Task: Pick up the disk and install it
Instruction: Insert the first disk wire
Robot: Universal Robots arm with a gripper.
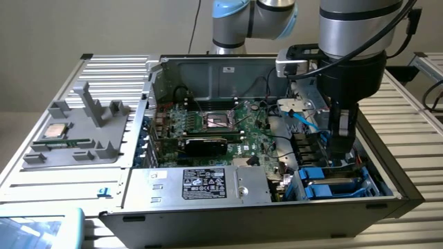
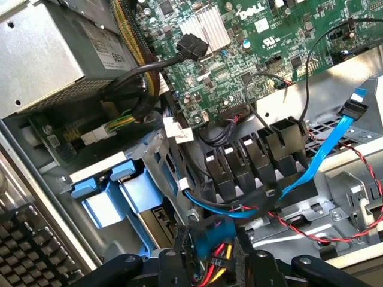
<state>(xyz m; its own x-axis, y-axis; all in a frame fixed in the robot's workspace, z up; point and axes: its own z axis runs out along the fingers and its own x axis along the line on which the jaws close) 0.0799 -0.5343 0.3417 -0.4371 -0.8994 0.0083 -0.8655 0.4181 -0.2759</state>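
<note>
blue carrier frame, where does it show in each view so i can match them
Exterior view: the blue carrier frame sits in the open case's near corner on the exterior view's right, beside the silver power-supply box.
Wrist view: the frame sits in a metal bay close to that box.
Shared landmark: the silver power-supply box.

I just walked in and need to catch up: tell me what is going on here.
A robot arm reaches down into an open computer case. Its end effector hangs in the drive-bay corner at the exterior view's right, just above the disk, which sits in its blue carrier in the bay among cables. The arm does not appear to be carrying the disk. Whether the disk is fully seated is hidden.
</note>
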